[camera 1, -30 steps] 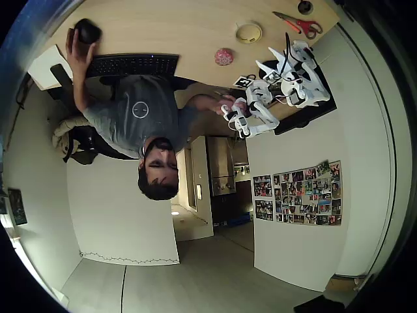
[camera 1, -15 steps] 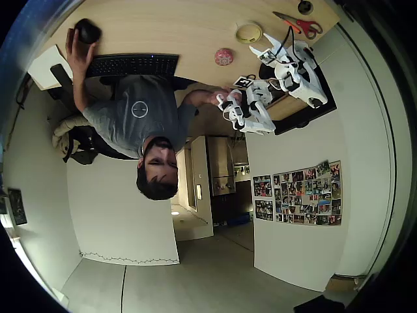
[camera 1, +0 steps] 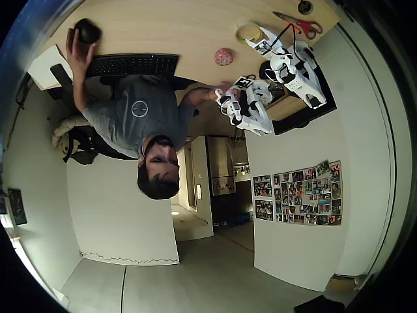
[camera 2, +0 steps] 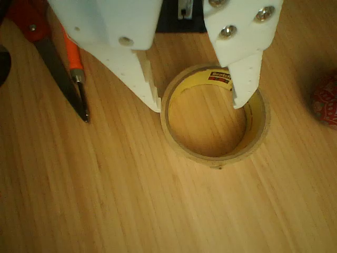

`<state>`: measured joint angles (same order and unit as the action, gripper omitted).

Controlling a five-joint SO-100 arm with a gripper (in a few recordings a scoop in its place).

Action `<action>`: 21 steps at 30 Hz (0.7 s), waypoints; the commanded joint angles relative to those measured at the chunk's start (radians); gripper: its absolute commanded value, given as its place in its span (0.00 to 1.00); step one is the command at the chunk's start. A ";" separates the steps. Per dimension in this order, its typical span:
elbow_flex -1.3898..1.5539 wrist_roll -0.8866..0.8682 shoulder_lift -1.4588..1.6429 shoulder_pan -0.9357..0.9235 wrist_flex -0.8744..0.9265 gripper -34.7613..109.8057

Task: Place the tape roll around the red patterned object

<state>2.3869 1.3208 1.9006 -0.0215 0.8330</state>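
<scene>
Red-handled scissors (camera 2: 58,68) lay on wooden table (camera 2: 105,200); keyboard (camera 1: 133,65) sat before seated person (camera 1: 140,114).

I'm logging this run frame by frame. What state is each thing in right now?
tape roll: flat on the table, hole empty, not lifted.
gripper: open, jaws straddling the roll's left wall, one tip outside, one inside the hole.
red patterned object: on the table right of the roll in the wrist view, apart from it, not ringed.
scissors: closed, lying left of the gripper.
</scene>
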 commanded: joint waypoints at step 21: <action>0.031 0.101 0.023 -0.100 0.048 0.47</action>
<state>2.4114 1.4343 1.9267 -0.1427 0.9020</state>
